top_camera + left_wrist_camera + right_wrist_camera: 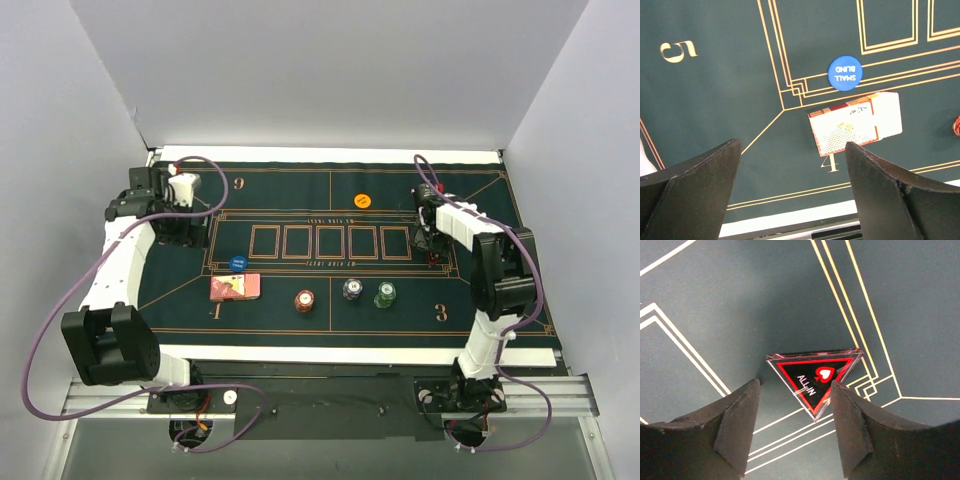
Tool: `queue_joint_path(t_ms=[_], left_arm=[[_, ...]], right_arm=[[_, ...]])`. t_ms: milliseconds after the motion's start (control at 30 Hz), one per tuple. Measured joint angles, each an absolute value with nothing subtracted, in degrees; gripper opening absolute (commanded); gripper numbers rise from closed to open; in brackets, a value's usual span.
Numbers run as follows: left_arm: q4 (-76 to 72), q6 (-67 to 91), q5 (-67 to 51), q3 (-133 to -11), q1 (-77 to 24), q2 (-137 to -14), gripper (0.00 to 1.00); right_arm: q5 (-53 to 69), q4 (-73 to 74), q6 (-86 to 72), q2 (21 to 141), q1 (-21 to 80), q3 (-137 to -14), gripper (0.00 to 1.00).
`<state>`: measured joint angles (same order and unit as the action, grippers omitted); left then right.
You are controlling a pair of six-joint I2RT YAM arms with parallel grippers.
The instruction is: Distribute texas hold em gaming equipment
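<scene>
A red-edged black triangular "ALL IN" marker [815, 377] lies flat on the felt between my right gripper's [795, 390] open fingers; the right finger is close against its edge. In the top view that gripper [431, 250] is low over the mat's right side. My left gripper [792, 150] is open and empty above the mat's left part [190, 233]. Ahead of it lie a blue "SMALL BLIND" disc [844, 73] and a red-backed card pack [856, 123]. The pack [235, 288], blue disc [238, 263], red chips [304, 300], dark chips [352, 289], green chips [385, 295] and orange disc [363, 201] show from above.
The dark green felt mat [280, 190] with gold lines covers the table, with five gold card boxes [330, 243] across its middle. Grey walls close in the left, back and right sides. The mat's white near edge [790, 220] lies just under the left fingers.
</scene>
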<state>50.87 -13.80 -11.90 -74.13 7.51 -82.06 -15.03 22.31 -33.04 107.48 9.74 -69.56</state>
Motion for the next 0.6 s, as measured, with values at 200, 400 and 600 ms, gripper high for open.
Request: queue_joint_path(t_ms=[200, 400, 600], left_arm=[[50.5, -14.0, -10.5, -72.8, 4.9, -82.1, 0.96], [50.2, -14.1, -9.6, -72.8, 5.0, -82.1, 0.96], [50.2, -14.2, -9.6, -72.8, 5.0, -82.1, 0.96]], right_arm=[[-16.6, 21.7, -33.8, 105.1, 9.4, -65.7, 0.43], [-18.8, 22.2, -35.1, 100.3, 8.6, -59.4, 0.41], [-19.4, 23.8, -35.3, 96.7, 6.4, -56.7, 0.44]])
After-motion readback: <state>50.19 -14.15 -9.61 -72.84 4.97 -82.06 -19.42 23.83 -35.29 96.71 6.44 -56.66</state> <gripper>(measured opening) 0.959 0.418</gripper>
